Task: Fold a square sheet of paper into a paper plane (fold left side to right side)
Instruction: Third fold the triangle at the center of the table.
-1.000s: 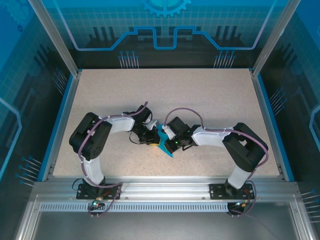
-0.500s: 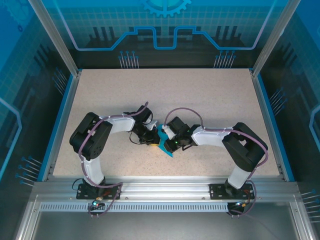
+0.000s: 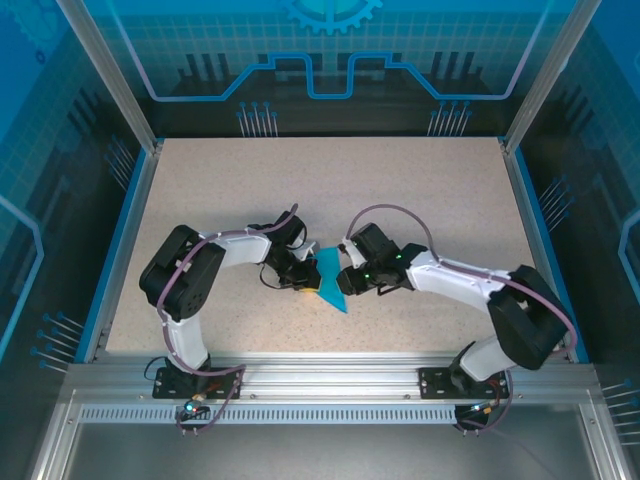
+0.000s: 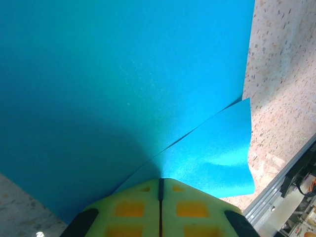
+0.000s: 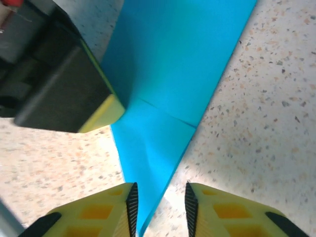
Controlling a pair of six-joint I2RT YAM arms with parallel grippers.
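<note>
A speckled beige tabletop (image 3: 420, 190) is seen, edged by blue strips (image 3: 120, 245); an aluminium rail (image 3: 330, 372) is laid along its near side.

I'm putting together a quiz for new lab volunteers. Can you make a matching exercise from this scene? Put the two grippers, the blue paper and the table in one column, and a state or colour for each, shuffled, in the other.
Things:
1. left gripper
2. right gripper
3. blue paper
4. table

States or colours:
A. speckled beige
B. jaws apart, nothing between them
C. jaws shut, tips at the paper
D. folded in layers, lying on the table

Right pairs: 1-C, 2-B, 3-D, 4-A.
</note>
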